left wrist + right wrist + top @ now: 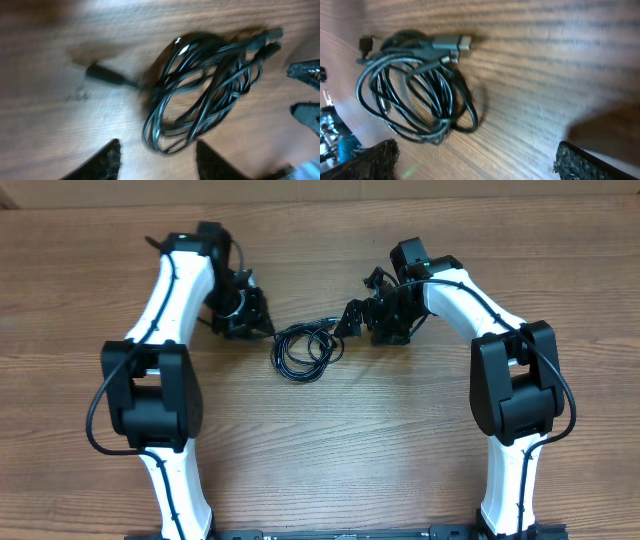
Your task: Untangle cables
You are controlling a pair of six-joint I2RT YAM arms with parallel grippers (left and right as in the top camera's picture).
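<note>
**Both jaws open, cables (305, 350) lying free between them**

Jaws of the left gripper (157, 167) stand apart with only bare wood in the gap. Those of the right gripper (482, 167) are spread wider, one finger at each lower corner of its wrist view, and they hold nothing either. Neither gripper touches the bundle. In the overhead view the two sit close on either side of it, tips turned inward. That looks like a stance for each arm to take a different strand and draw it outward.

The cables lie on the table (330, 450) as one flat coil of several overlapping black loops, midway between the arms. Two silver-tipped plugs (452, 47) rest side by side on the coil's edge. A black plug (102, 75) trails off the coil on a short straight run, away from the other ends. That stray end and the silver pair look like the natural handles, because they are the only parts not buried in loops. The loops cross too densely for me to tell which strand belongs to which plug.

The table is brown wood grain, flat and matt, with nothing else on it but the arms' bases at the near edge. Of the room little shows: a pale strip along the far edge, and a teal blur at the left of the right wrist view, too smeared to name.
</note>
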